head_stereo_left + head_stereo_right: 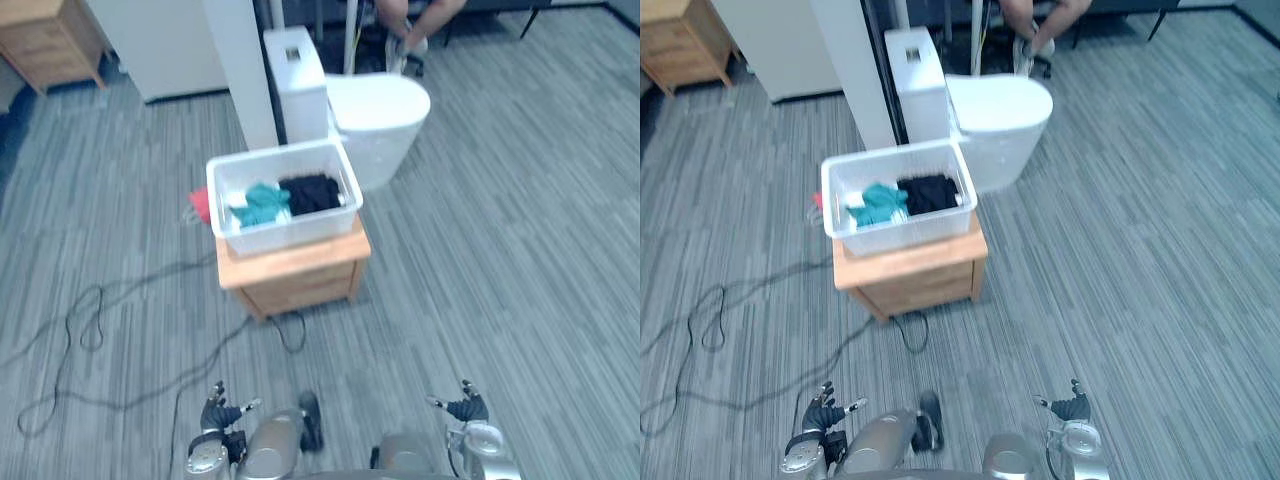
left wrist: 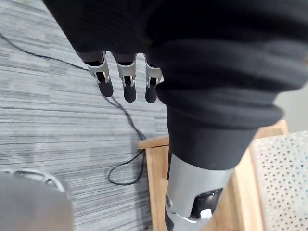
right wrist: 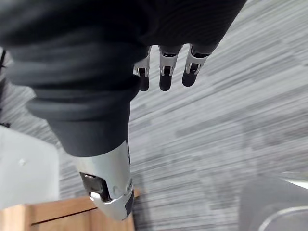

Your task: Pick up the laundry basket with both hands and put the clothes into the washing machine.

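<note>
Nothing done yet. White toilet-shaped unit [image 1: 375, 115] at the far side, wooden stand [image 1: 295, 275] just in front. Basket [image 1: 290, 232] sits on the stand's top surface, teal and black clothes [image 1: 262, 203] inside. Left hand [image 1: 222, 412] and right hand [image 1: 468, 408] are low and near, well apart from the basket, fingers [image 2: 129, 89] straight, holding nothing. Remaining: approach, grip both sides, lift, unload.

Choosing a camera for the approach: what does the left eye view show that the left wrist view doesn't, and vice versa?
Left eye view alone of the two: teal clothes and black clothes inside the basket, the toilet, the right robot hand. Left wrist view alone: the basket's perforated wall and the left robot hand with straight fingers up close. Both: basket, wooden cabinet under it, carpet.
</note>
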Controlling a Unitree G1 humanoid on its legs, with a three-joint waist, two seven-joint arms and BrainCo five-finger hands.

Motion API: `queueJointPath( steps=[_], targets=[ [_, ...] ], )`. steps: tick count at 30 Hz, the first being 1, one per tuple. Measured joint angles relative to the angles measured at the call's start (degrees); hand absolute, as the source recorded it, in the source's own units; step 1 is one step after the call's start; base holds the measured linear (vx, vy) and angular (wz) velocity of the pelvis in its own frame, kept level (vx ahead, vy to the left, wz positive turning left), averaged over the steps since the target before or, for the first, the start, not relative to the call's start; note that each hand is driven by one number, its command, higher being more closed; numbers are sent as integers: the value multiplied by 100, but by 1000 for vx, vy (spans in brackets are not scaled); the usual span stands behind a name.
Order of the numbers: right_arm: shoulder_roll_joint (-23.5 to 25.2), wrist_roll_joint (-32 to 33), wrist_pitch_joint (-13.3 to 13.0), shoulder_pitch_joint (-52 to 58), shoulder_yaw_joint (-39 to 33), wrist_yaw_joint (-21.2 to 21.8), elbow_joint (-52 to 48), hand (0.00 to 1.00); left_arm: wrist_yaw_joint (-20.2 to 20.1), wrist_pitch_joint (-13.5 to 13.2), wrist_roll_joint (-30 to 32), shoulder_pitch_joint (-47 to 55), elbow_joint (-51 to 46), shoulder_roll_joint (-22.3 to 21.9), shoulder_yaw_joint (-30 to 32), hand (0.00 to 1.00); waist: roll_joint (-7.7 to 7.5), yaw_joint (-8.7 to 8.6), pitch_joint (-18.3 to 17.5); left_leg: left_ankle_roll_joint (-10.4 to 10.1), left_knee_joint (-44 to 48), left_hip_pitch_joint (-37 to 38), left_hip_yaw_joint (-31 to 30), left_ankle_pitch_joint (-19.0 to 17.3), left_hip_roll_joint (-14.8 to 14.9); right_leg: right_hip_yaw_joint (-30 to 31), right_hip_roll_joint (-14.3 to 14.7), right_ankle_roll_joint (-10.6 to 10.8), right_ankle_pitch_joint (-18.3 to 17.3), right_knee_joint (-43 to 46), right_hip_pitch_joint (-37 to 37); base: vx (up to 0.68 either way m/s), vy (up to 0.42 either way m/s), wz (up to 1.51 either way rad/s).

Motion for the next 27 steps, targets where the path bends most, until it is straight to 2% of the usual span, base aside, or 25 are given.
queueJointPath(
  steps=[1, 2, 3, 4, 5, 6, 7, 8, 9, 10, 11, 13, 14, 15, 16, 17, 20, 22, 25, 27],
  targets=[
    [-2, 2, 0, 14, -11, -2, -3, 0, 0, -8, -3, 3, 4, 27, 6, 0, 16, -24, 8, -90, -115, 268, -93, -30, 28, -41, 161, 29, 60, -889, -177, 620, -26, 67],
    [-4, 4, 0, 20, -16, -2, -4, 0, -5, -7, -3, 7, 5, 32, 5, 0, 13, -32, 7, -165, -141, 339, -117, -63, 31, -31, 204, 26, 108, -1138, -213, 646, -61, 67],
    [4, 8, 3, 62, -59, -3, -6, 0, -6, -7, -7, 37, 3, 53, 16, 0, -91, -48, -54, -507, -163, 514, -203, -265, 44, 31, 408, -71, 614, -2258, -225, 645, -127, 70],
    [37, 16, 4, 222, -104, -6, 11, 0, -6, -4, -1, 61, 79, 68, 112, 0, -303, 24, -135, -836, -69, 746, -314, -539, -56, 254, 514, -696, 1659, -2897, -290, 765, -135, 71],
    [-8, 16, 19, 235, -189, -13, 27, 0, 2, 52, -6, 38, 98, -23, 158, 0, -156, 38, -154, -862, 52, 769, -404, -614, 79, 109, 550, -680, 1658, -2734, -256, 596, -111, 54],
    [8, 26, 45, 260, -241, -24, -21, 0, -9, 51, -4, 66, 66, -89, 216, 0, -88, 56, -207, -894, 249, 665, -403, -597, 186, -2, 574, -787, 1569, -2689, -235, 550, -112, 59],
    [79, 41, 57, 455, -342, -32, -408, 0, -17, 48, -10, 65, -23, -174, 267, 0, -72, 36, -267, -1124, 1158, 287, -357, -460, 292, -162, 495, -707, 1166, -2761, -54, 430, -104, 65],
    [69, 80, 59, 494, -341, -26, -527, 0, -20, 50, -14, 51, -40, -231, 287, 0, -23, 13, -239, -1255, 1710, 58, -292, -376, 399, -217, 504, -709, 1092, -2825, 95, 536, -149, 74],
    [85, 125, 64, 508, -342, -30, -657, 0, -27, 51, -27, 78, -105, -343, 390, 0, 65, 25, -205, -1370, 2811, -402, -61, -355, 787, -276, 577, -746, 1001, -3004, 437, 365, -91, 35],
    [106, 164, 66, 512, -341, -32, -696, 0, -28, 51, -30, 89, -123, -374, 435, 0, 83, 66, -206, -1346, 3212, -532, 114, -370, 977, -282, 621, -768, 970, -3096, 617, 510, -124, 15],
    [158, 229, 60, 510, -337, -29, -795, 0, -30, 52, -49, 100, -135, -383, 459, 0, 79, 128, -207, -1219, 3634, -692, 325, -445, 1261, -291, 650, -783, 942, -3226, 913, 431, -86, -13],
    [173, 312, 37, 486, -341, -29, -907, 0, -35, 52, -67, 134, -278, -426, 457, 0, 59, 255, -234, -1003, 3439, -953, 426, -574, 1438, -218, 620, -752, 919, -3372, 1140, 272, -38, -24],
    [185, 325, 27, 425, -391, -26, -974, 0, -58, 47, -117, 186, -409, -465, 460, 0, 94, 256, -266, -995, 2766, -1045, 374, -577, 1472, -172, 606, -689, 882, -3413, 1196, 196, 42, -36],
    [188, 359, -2, 424, -467, -32, -1035, 0, -96, 53, -202, 188, -414, -521, 454, 0, 166, 242, -326, -1055, 1778, -1028, 278, -408, 1457, -139, 624, -588, 818, -3360, 1172, 215, 79, -31],
    [186, 375, 2, 435, -493, -34, -1053, 0, -126, 55, -239, 196, -414, -566, 452, 0, 258, 216, -361, -1050, 1293, -1019, 213, -149, 1480, -139, 671, -538, 785, -3323, 1141, 218, 161, -27],
    [213, 381, 36, 463, -637, -38, -1060, 0, -143, 58, -285, 175, -411, -611, 448, 0, 378, 212, -427, -1244, 860, -852, 120, -84, 1467, -67, 676, -423, 675, -3183, 1104, 202, 178, -11],
    [360, 412, 79, 664, -665, -34, -1247, 0, -146, 55, -330, 171, -641, -561, 441, 0, 151, 208, -557, -1243, 348, -558, 301, -83, 1228, 27, 458, -262, 583, -3166, 1106, 115, 150, -8],
    [384, 415, 113, 693, -663, -35, -1408, 0, -147, 57, -329, 228, -834, -397, 445, 0, 32, 211, -634, -1240, 129, -397, 483, -81, 1149, 187, 420, -210, 603, -3274, 1135, 47, 124, -26],
    [332, 421, 89, 816, -665, -37, -2175, 0, -153, 58, -316, 393, -1220, -223, 449, 0, 70, 205, -722, -1235, -100, -213, 719, -76, 1105, 400, 431, -134, 657, -3429, 1157, -1, 47, -34],
    [240, 421, 56, 804, -667, -38, -2326, 0, -156, 54, -278, 429, -1349, -170, 446, 0, 112, 196, -762, -1230, -261, -123, 747, -32, 1049, 469, 431, -99, 698, -3527, 1161, 6, 31, -20]
  ],
)
